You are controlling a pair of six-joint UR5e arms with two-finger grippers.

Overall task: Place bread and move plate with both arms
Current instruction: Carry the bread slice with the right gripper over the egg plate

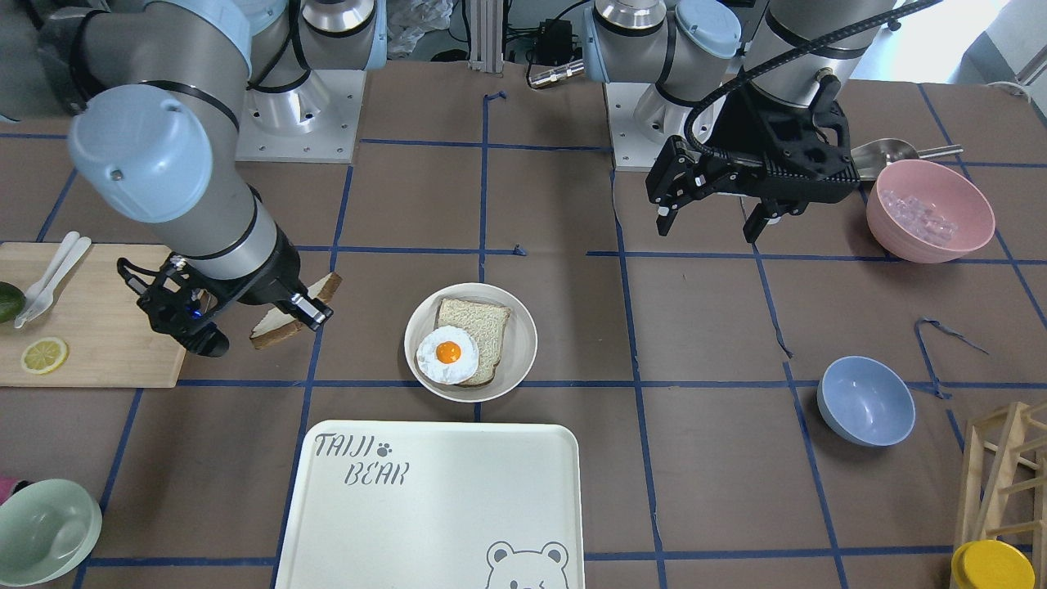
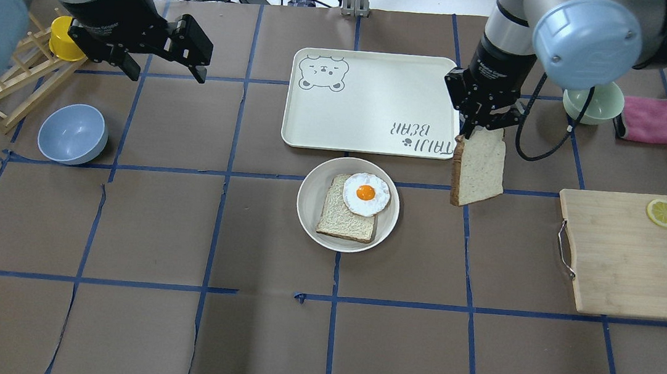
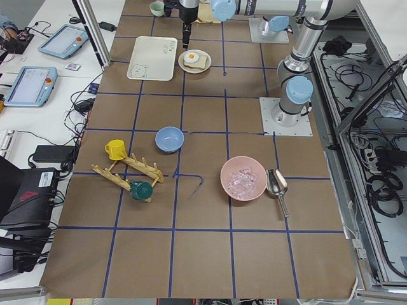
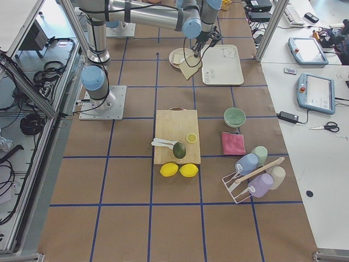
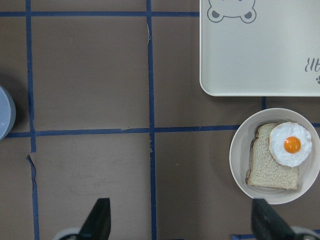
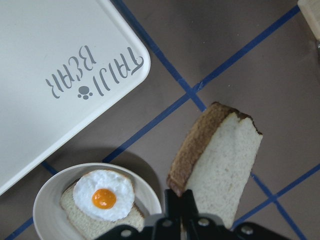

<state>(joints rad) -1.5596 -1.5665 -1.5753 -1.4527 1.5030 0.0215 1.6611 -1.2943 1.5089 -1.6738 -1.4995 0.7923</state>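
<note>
The right arm's black two-finger gripper (image 2: 481,127) is pinching the square, speckled, dark-crusted slice of bread (image 2: 481,165) by one edge, its jaws closed narrowly on the crust. The bread is hanging on edge below the fingertips, off the table. Gripping it by the rim is probably leaving the broad face free to be laid flat.

The round off-white plate (image 2: 306,209) is sitting apart from these fingers, to their left and nearer the robot's base. It is carrying a paler slice of bread (image 2: 346,216) with a white-and-orange fried egg (image 2: 367,193) on it, so the hanging slice looks meant to cover that stack. The large white bear-print tray (image 2: 373,101) is lying just beside the fingers on the same side.

The left arm's black gripper (image 2: 167,73) is hovering with its jaws spread wide and holding nothing. The plate is well off to its right. It appears to be waiting its turn at the plate's rim.

Brown paper marked into squares with blue tape, torn in places, is covering the table. Right of the bread-holding fingers a wooden cutting board (image 2: 624,255) is carrying a lemon slice (image 2: 662,212). Beyond them a pale green bowl (image 2: 593,103) and a pink cloth (image 2: 654,118) are resting. Near the open fingers a blue bowl (image 2: 72,133) and a wooden rack (image 2: 3,90) are standing. Side benches with tablets and cables are flanking the table.
</note>
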